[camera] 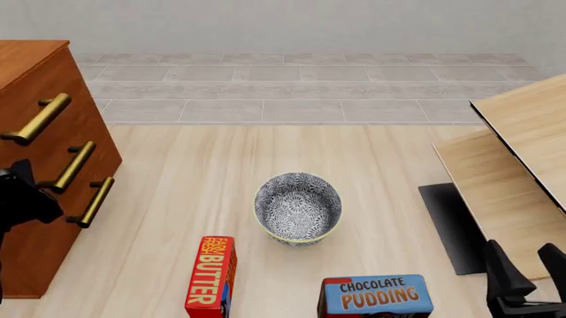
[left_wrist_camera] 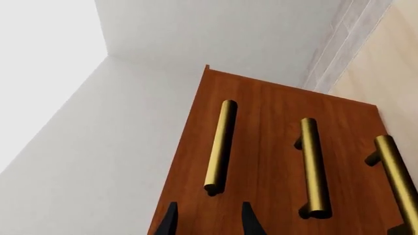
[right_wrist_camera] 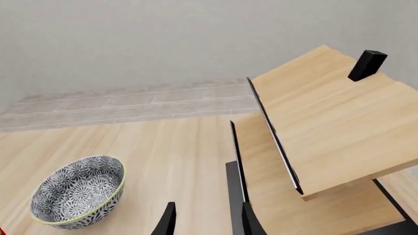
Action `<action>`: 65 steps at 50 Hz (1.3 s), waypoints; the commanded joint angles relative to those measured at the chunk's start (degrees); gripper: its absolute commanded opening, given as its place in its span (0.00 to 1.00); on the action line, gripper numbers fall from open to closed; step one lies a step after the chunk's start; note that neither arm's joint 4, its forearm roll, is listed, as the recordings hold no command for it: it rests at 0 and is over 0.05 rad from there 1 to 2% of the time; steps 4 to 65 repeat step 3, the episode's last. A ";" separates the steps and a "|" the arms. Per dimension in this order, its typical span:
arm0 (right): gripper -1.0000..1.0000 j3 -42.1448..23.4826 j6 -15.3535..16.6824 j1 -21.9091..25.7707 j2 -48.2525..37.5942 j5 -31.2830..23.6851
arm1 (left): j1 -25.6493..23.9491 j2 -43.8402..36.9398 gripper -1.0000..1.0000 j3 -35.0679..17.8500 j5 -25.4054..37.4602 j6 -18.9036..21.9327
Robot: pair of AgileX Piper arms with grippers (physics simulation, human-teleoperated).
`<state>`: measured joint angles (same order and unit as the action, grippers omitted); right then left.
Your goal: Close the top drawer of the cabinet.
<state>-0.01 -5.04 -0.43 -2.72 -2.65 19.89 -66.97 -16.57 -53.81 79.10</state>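
Readable labels: red "BUTTER" box (camera: 211, 277), blue "CHOCOLATE PUDDING" box (camera: 375, 297), beside the patterned bowl (camera: 298, 208). Your left gripper (left_wrist_camera: 208, 220) and right gripper (right_wrist_camera: 206, 220) both sit parted, holding nothing. Top drawer (camera: 55, 99), reddish wood with brass bar handle (camera: 37, 118), tops the cabinet (camera: 44, 172) at far left.

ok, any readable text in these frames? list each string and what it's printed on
"BUTTER", large white letters, on the red butter box.
Small yellow print above it on the same box: too small to read reliably.
"CHOCOLATE PUDDING" on the blue chocolate pudding box.
Nothing legible in either wrist view, and none on the cabinet or patterned bowl.
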 commanded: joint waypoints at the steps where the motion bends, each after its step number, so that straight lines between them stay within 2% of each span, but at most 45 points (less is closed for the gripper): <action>1: 1.00 0.00 0.02 0.01 0.14 -0.13 | 2.73 0.71 1.00 -0.17 -0.07 -0.24; 65: 1.00 0.00 0.01 0.04 0.12 -0.14 | 2.72 0.08 1.00 0.16 -0.88 0.05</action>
